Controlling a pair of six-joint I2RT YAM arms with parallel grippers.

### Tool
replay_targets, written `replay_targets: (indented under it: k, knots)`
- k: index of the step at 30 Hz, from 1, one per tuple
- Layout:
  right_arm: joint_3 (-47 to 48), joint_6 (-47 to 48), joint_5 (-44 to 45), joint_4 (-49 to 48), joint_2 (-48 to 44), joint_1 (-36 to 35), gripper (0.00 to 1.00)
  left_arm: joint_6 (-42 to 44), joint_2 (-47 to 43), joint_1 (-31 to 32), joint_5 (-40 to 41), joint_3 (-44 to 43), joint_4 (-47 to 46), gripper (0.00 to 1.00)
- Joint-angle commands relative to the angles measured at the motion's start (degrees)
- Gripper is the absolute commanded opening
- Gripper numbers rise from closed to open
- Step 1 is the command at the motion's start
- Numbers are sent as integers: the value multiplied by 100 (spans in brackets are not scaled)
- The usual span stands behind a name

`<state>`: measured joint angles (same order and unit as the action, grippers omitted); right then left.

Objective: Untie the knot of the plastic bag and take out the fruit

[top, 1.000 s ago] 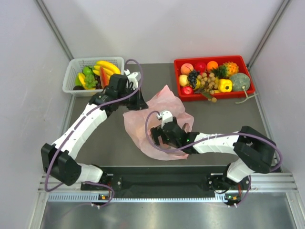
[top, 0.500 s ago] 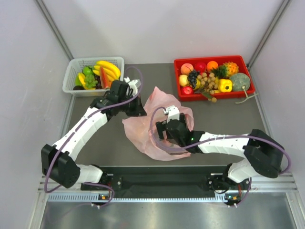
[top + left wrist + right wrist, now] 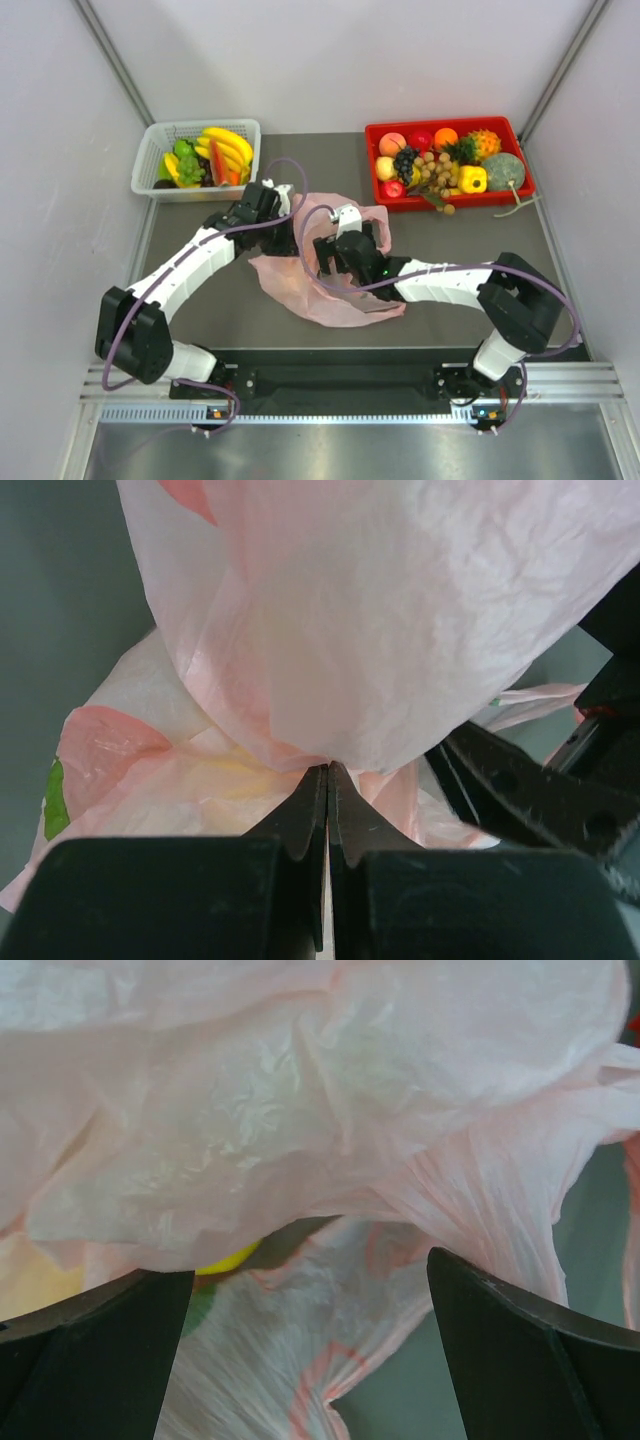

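The pale-pink plastic bag (image 3: 335,290) lies crumpled in the middle of the table. My left gripper (image 3: 289,240) is at its upper left edge, shut on a pinch of the bag's film (image 3: 327,768). My right gripper (image 3: 326,260) is over the bag just to the right of the left one, open wide (image 3: 310,1265), with film draped over and between its fingers (image 3: 530,1350). A yellow piece (image 3: 226,1258) shows under the film. I cannot make out the knot. Toy fruit, including grapes (image 3: 404,163), fills the red tray (image 3: 505,200).
The white mesh basket (image 3: 150,150) with bananas and green pieces stands at the back left. The red tray stands at the back right. The two grippers are very close together; the right one's black finger (image 3: 520,800) shows in the left wrist view.
The left gripper has come down and toward me with the film. The right gripper has moved away from me and a little up. The bag has sunk flatter.
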<state>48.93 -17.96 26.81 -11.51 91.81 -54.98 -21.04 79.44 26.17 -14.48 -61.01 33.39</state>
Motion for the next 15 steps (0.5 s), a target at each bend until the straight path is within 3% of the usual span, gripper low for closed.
replay_targets:
  k: [1, 8, 12, 15]
  knots:
    - [442, 205, -545, -352, 205, 40, 99, 21, -16, -7, 296, 28, -254, 0]
    - [118, 196, -817, -528, -31, 84, 100, 30, -157, -51, 1104, -95, -210, 0]
    - [91, 240, -1001, -300, -207, 93, 97, 73, 193, -112, 1752, -121, -332, 0]
    - [-128, 231, -1072, -238, -497, 93, 95, 100, 431, -226, 1756, -121, -534, 0]
